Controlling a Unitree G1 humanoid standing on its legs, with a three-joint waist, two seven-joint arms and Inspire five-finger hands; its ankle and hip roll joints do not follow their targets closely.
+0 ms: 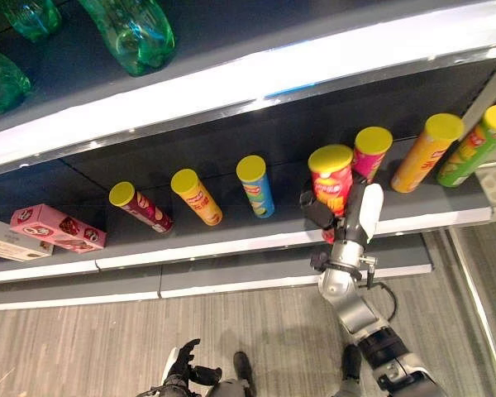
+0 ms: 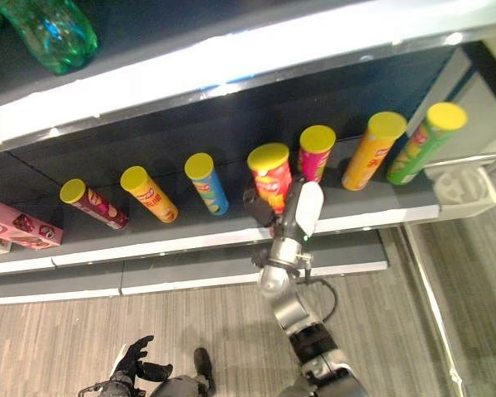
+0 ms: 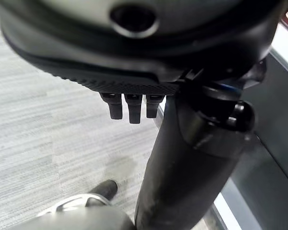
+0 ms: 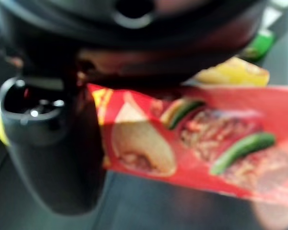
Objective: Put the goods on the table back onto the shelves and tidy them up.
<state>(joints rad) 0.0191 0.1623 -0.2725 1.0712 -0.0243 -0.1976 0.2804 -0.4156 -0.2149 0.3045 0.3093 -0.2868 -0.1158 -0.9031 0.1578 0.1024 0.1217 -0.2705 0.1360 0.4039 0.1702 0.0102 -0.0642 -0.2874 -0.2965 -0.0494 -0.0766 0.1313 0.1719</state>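
Observation:
A red chips can (image 1: pixel 331 178) with a yellow lid is held upright in the air at the front of the dark shelf (image 1: pixel 231 240), between a blue can (image 1: pixel 256 186) and a magenta can (image 1: pixel 370 153). My right hand (image 1: pixel 351 222) is shut on the red can, dark thumb on one side and the white-backed fingers on the other. The right wrist view shows the red can (image 4: pixel 206 143) close up, pressed against the palm. Its base does not rest on the shelf. Down by the floor, my left hand (image 1: pixel 180 364) hangs with relaxed fingers (image 3: pixel 129 108) and holds nothing.
Along the same shelf stand a maroon can (image 1: pixel 140 207), an orange can (image 1: pixel 197 197), another orange can (image 1: pixel 426 153) and a green can (image 1: pixel 475 145). A pink box (image 1: pixel 58 227) and a white box (image 1: pixel 8 240) lie at its left end. Green bottles (image 1: pixel 132 29) stand on the shelf above.

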